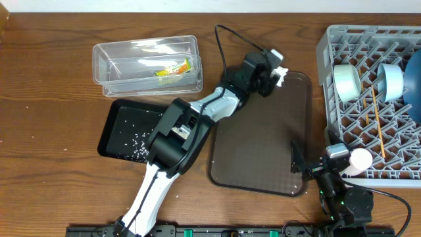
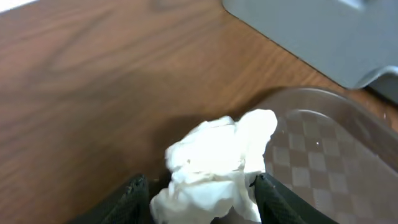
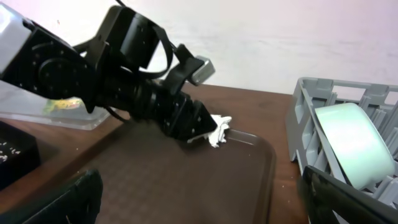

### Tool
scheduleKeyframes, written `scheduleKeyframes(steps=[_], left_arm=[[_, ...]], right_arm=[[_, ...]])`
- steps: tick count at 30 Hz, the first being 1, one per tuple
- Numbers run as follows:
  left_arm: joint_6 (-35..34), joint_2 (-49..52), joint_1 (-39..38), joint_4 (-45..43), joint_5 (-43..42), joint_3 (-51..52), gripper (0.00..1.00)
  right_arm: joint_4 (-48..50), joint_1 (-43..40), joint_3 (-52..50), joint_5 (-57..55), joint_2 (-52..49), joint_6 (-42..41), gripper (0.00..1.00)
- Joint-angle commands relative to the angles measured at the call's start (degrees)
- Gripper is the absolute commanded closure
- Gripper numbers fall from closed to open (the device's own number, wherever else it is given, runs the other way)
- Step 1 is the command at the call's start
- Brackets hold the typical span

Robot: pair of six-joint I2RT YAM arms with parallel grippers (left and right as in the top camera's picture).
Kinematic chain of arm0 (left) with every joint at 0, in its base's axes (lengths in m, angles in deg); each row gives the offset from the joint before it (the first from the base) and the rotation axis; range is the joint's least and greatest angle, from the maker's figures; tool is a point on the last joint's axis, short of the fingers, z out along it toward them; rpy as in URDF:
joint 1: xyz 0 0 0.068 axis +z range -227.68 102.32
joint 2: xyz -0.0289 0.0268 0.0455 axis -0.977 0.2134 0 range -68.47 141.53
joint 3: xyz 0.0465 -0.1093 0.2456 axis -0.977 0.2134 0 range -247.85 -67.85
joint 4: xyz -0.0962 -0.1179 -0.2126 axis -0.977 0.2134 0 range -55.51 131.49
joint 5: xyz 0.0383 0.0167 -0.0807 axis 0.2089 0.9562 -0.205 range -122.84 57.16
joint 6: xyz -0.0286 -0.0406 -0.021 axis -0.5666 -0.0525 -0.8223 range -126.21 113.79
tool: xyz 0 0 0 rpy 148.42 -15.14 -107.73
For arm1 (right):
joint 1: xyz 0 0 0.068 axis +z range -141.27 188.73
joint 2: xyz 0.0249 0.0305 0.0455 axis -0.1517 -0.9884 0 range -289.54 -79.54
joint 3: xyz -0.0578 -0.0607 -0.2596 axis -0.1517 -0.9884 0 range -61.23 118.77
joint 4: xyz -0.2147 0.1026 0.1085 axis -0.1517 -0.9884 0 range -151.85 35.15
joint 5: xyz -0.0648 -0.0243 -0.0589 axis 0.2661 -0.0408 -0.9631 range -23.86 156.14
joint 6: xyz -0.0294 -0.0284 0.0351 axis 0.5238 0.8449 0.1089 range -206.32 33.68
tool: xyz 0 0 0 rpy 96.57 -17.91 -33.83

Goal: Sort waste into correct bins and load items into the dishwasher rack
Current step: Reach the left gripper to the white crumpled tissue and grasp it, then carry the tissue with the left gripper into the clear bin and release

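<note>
My left gripper (image 1: 275, 74) is closing on the crumpled white tissue (image 2: 214, 162) at the far right corner of the brown serving tray (image 1: 263, 138). The tissue also shows in the right wrist view (image 3: 219, 129). The snack wrapper (image 1: 172, 68) lies in the clear tub (image 1: 108, 56). Rice grains (image 1: 138, 141) lie in the black tray (image 1: 113, 118). The grey rack (image 1: 342, 125) holds the pale green-white bowl (image 1: 346, 82), the light blue bowl (image 1: 390, 80), the blue plate (image 1: 416, 85), the chopsticks (image 1: 377, 122) and the cup (image 1: 360, 160). My right gripper (image 1: 309, 164) is open and empty near the tray's front right corner.
The left arm (image 1: 197, 118) stretches diagonally from the front left over the black tray and the brown tray. The rack's near wall (image 3: 311, 130) stands just right of the brown tray. A black cable (image 1: 223, 46) loops behind the left gripper.
</note>
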Motion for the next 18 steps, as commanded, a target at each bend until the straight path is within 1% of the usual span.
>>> scheduleKeyframes(steps=[1,2,5,9,10,11,13,15,18], left_arm=[[0.3,1.5,-0.4,-0.7,0.2,0.0,0.43],[0.4,1.7,-0.4,-0.9,0.2,0.0,0.43],[0.3,2.0,-0.4,-0.9,0.3,0.0,0.53],[0.3,1.9,-0.8,-0.2,0.1,0.0,0.75],[0.3,1.9,-0.9,0.7,0.1,0.0,0.79],[0.3,1.9,-1.1,1.7,0.1,0.0,0.81],[0.3,1.9,-1.5,4.1,0.1,0.0,0.91],[0.3,1.7,-1.6,6.0,0.1,0.0,0.94],[0.3,0.4,-1.5,8.5,0.2,0.0,0.94]], right_arm=[[0.0,-0.4,-0.3,0.5,0.4,-0.8,0.01],[0.0,-0.4,-0.3,0.5,0.4,-0.8,0.01],[0.0,-0.4,-0.3,0.5,0.4,-0.8,0.01],[0.0,-0.4,-0.3,0.5,0.4,-0.7,0.01],[0.0,-0.4,-0.3,0.5,0.4,-0.7,0.01],[0.0,-0.4,-0.2,0.5,0.4,-0.8,0.01],[0.0,-0.4,-0.3,0.5,0.4,-0.8,0.01],[0.0,-0.4,-0.3,0.5,0.4,-0.8,0.01],[0.0,-0.4,-0.3,0.5,0.4,-0.8,0.01]])
